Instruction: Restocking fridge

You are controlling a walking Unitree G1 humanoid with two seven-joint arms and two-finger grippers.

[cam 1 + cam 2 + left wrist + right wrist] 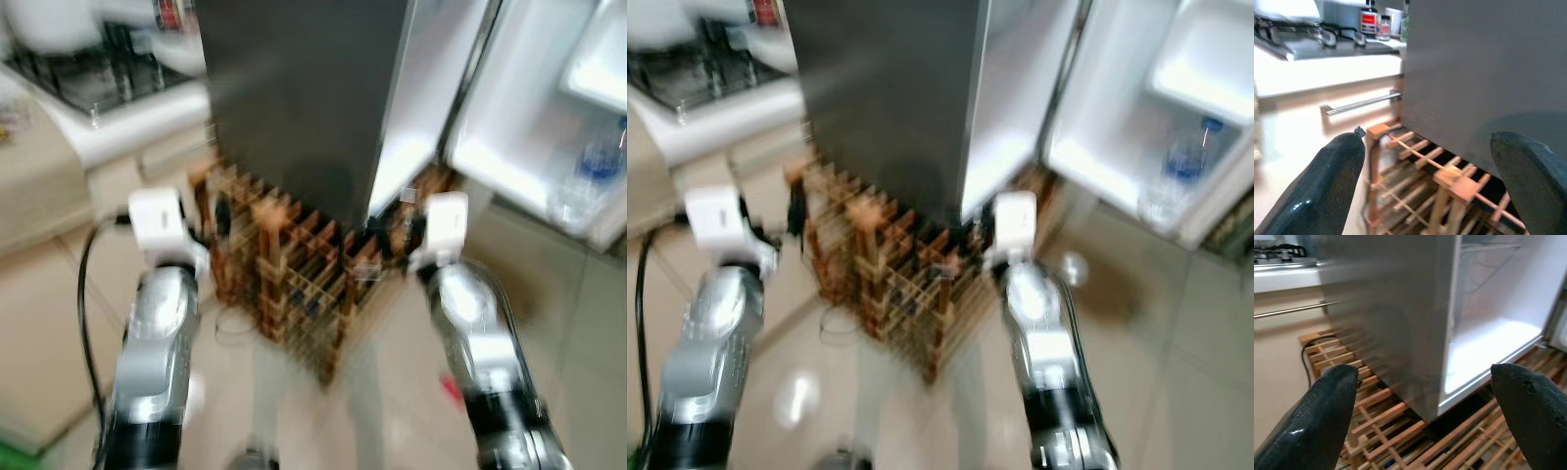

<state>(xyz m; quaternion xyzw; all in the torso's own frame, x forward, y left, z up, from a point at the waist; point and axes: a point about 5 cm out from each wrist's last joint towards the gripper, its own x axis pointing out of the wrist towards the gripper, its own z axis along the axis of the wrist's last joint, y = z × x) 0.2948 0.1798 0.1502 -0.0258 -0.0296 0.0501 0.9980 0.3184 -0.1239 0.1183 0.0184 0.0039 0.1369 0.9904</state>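
From the left eye view, both arms are reaching forward at waist height toward the fridge (294, 88), whose dark side panel is standing centre and far, set on a wooden lattice rack (294, 274); the picture is blurring, so the robot is probably walking. The left gripper (211, 220) is hanging just left of the rack and the right gripper (407, 230) near the fridge's lower right corner. The fridge door (549, 127) is standing open to the right, and a water bottle (588, 176) with a blue cap is sitting in its lower shelf. From the right eye view, the same bottle (1181, 176) is showing clear and upright in the door shelf, well apart from both grippers, with a stove top (696, 73) at far left. From the left wrist view, the left gripper's fingers (1327, 186) are standing wide apart with nothing between them, facing the rack and the grey panel; a drawer handle (1361, 103) is running along the counter front. From the right wrist view, the right gripper's fingers (1322, 421) are likewise spread and empty, looking at the lit white fridge interior (1493, 338). Judgement: the bottle is looking like thin plastic, light, smooth and liable to dent or slip; gripping it around the mid-body, below the shoulder, would be soundest.
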